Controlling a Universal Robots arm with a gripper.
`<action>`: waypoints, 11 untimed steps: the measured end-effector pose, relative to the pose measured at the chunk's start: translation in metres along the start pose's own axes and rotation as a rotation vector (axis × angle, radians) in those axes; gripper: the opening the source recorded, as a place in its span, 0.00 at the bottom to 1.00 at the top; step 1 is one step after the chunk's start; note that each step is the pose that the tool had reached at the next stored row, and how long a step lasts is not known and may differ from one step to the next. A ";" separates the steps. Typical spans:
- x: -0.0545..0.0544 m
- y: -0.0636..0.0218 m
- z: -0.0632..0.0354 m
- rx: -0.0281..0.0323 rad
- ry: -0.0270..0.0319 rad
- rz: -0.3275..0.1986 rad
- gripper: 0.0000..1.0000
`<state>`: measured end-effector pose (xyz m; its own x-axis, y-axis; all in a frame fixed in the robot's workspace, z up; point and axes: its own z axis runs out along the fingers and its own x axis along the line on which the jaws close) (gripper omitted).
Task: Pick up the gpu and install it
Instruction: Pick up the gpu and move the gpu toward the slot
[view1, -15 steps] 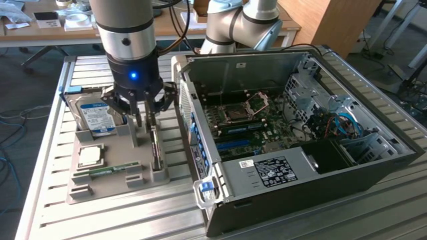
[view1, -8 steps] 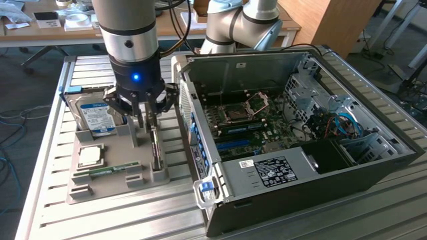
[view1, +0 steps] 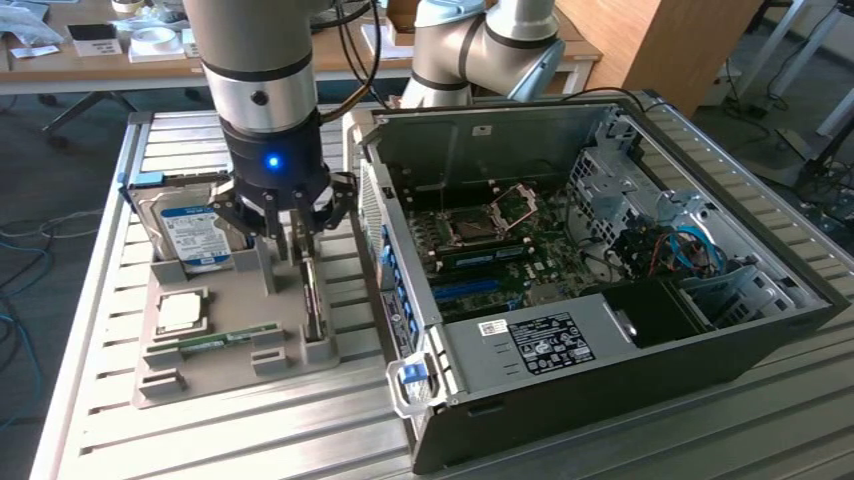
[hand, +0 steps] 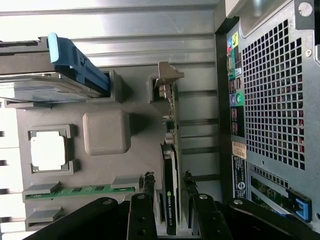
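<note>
Room: you are looking at a workshop with wooden desks (view1: 80, 62) at the back, a second arm (view1: 481, 45) behind the case, and dark floor (view1: 40, 180) with loose cables at the exterior view's left.
Surface: a table (view1: 200, 445) of silvery metal slats carries everything; you see the same slats in the wrist view (hand: 150, 20).
Tray: a grey holder (view1: 227, 378) lies flat on the slats, just beside the case.
Case: an open PC tower (view1: 507, 125) lies on its side at the exterior view's right, its board (view1: 507, 250) facing up.
Gpu: the card (view1: 314, 305) stands on edge in the tray's slot nearest the case; in the wrist view (hand: 170, 185) you see its metal bracket at the far end.
Gripper: it (view1: 296, 262) is down over the gpu, jaws apart and straddling the card (hand: 168, 176); a sliver of gap shows, so you have no clamp on it.
Other parts: the drive (view1: 194, 235), the CPU (view1: 180, 310) and the RAM stick (view1: 227, 340) sit in their own tray pockets.
</note>
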<state>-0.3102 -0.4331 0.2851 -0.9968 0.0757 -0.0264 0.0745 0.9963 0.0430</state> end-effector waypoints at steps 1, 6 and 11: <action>0.000 -0.0002 0.0053 0.0006 -0.0002 0.000 0.36; 0.000 -0.0002 0.0056 0.0008 -0.0001 0.000 0.36; -0.001 -0.0001 0.0058 0.0005 -0.0003 0.000 0.36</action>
<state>-0.3091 -0.4330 0.2794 -0.9968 0.0756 -0.0268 0.0744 0.9963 0.0425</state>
